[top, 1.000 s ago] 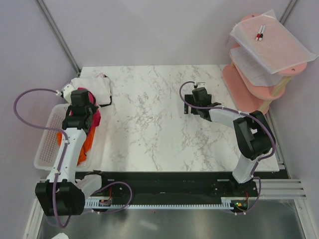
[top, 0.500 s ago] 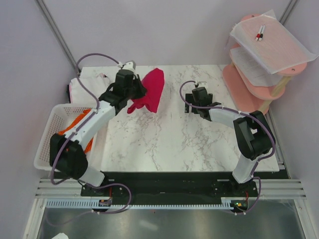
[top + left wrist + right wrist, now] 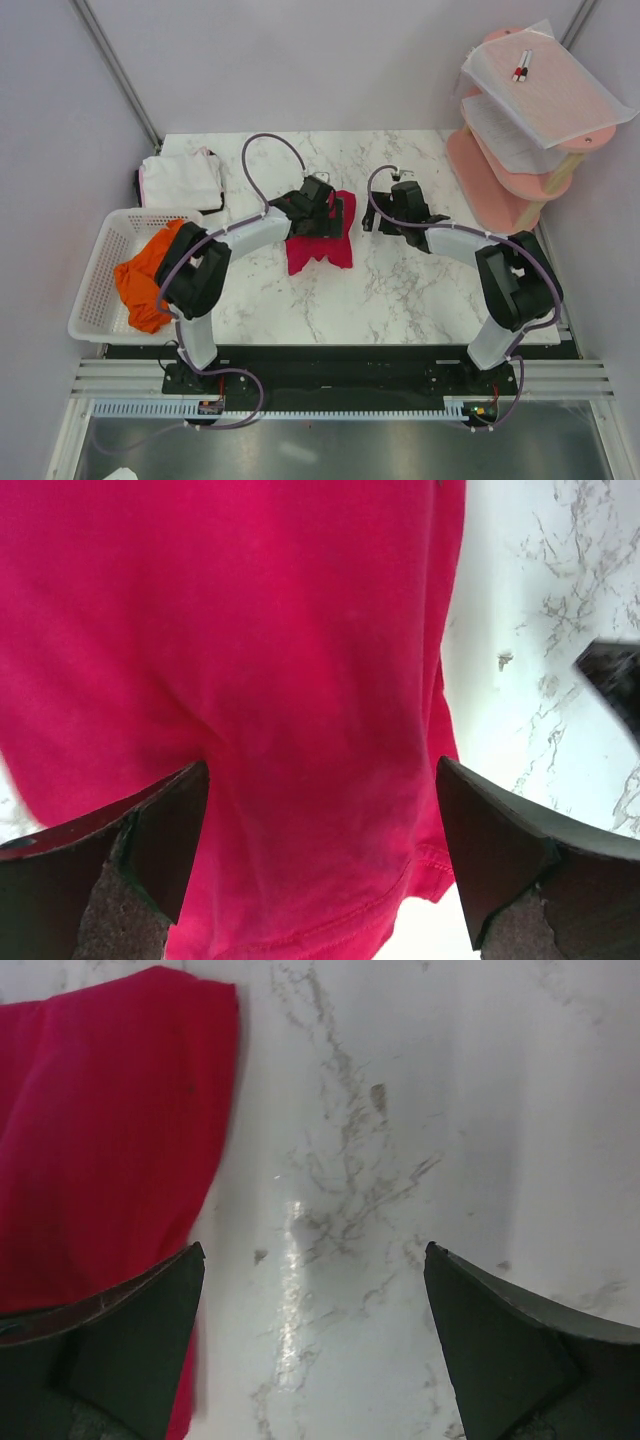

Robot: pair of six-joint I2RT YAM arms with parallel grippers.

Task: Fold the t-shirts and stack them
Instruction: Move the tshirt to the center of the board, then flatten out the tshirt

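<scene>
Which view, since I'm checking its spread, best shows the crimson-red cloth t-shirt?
Top external: it shows nearly the whole crimson-red cloth t-shirt, lying crumpled. Left wrist fills with a close-up patch; right wrist catches only one edge.

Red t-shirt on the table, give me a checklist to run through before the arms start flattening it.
1. Red t-shirt lies on the marble table: ok.
2. Left gripper open above it, nothing pinched: ok.
3. Right gripper open over bare marble beside the shirt: ok.
4. Shirt flat enough to fold: not ok, bunched.
5. Sleeves and collar findable: cannot tell.
6. Orange t-shirt and white t-shirt clear of the work area: ok.
</scene>
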